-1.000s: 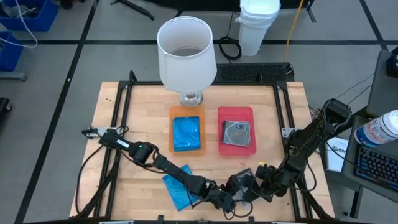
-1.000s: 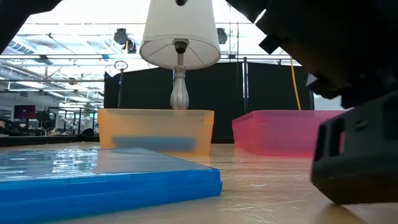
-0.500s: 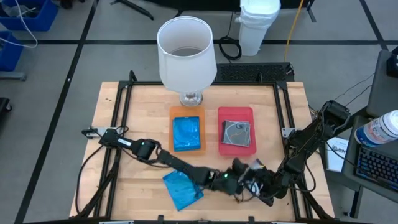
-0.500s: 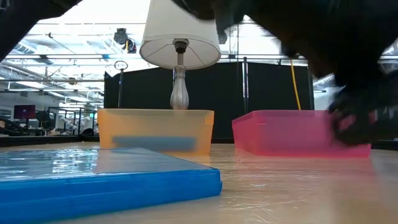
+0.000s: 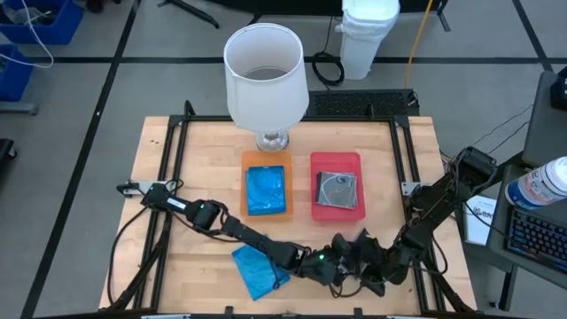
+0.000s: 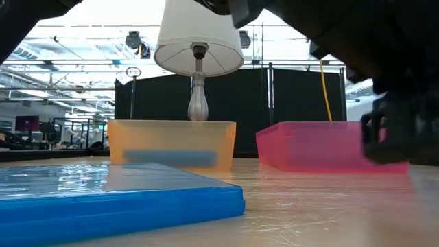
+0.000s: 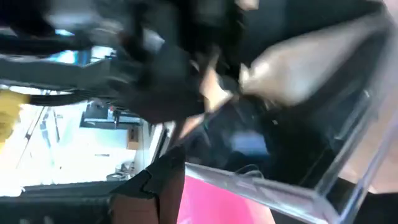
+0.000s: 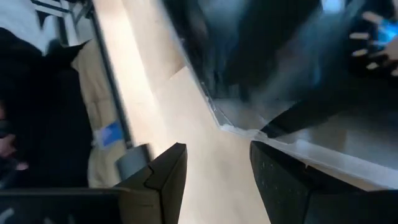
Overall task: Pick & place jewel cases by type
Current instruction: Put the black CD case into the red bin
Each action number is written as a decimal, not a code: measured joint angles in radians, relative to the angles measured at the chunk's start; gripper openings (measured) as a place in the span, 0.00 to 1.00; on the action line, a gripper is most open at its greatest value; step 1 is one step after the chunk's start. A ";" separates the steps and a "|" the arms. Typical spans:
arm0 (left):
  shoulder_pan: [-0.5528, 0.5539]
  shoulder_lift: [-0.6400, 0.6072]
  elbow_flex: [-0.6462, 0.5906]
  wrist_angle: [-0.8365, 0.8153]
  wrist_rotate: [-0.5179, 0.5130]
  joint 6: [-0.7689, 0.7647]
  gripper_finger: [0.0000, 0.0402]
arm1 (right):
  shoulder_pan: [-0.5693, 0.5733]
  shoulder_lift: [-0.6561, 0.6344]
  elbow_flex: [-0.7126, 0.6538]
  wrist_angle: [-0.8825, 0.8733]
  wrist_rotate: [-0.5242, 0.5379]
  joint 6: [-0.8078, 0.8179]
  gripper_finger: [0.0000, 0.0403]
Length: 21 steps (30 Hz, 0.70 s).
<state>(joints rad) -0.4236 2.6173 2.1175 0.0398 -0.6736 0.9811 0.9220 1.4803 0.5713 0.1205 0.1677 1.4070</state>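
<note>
A clear jewel case (image 8: 311, 87) stands tilted between my two grippers, near the table's front edge and in front of the red tray (image 5: 314, 159). My left gripper (image 5: 326, 263) reaches it from the left and my right gripper (image 5: 356, 257) from the right; both are open. A blue jewel case (image 5: 260, 270) lies flat on the table left of them. Another blue case (image 5: 267, 190) lies in the orange tray (image 5: 246, 159). A grey case with a silvery disc (image 5: 337, 189) lies in the red tray. My left gripper has the clear case's lower edge (image 7: 249, 182) running across in front of it, ending at one fingertip (image 7: 177, 171); whether it touches, I cannot tell. My right gripper has one finger (image 8: 280, 168) against the case's edge near a corner (image 8: 227, 129). The other finger (image 8: 165, 177) is clear of it, with bare table in the gap.
A white lamp (image 5: 266, 75) stands behind the trays at the table's far edge. A black frame (image 5: 177, 177) runs round the tabletop. Bare wood lies left of the orange tray and right of the red tray.
The left gripper has moved a little away from the table's near edge toward the trays, the right one a little toward that edge, and both have tipped upward. In the low view, the dark gripper that rested on the table now hangs above it. The blue case on the table has stayed where it was.
</note>
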 joint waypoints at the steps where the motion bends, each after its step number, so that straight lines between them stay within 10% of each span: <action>1: -0.004 0.001 -0.001 -0.009 -0.008 0.016 0.49 | 0.001 0.000 0.000 0.008 -0.001 0.010 0.42; 12: -0.051 0.007 -0.004 -0.023 0.053 0.236 0.44 | 0.021 -0.019 -0.001 0.089 -0.023 0.012 0.42; 21: -0.047 0.006 -0.004 -0.025 -0.039 0.324 0.09 | 0.021 -0.028 -0.001 0.180 -0.035 -0.025 0.42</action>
<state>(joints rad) -0.4703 2.6232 2.1132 0.0151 -0.7123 1.3053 0.9432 1.4523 0.5701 0.3005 0.1328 1.3822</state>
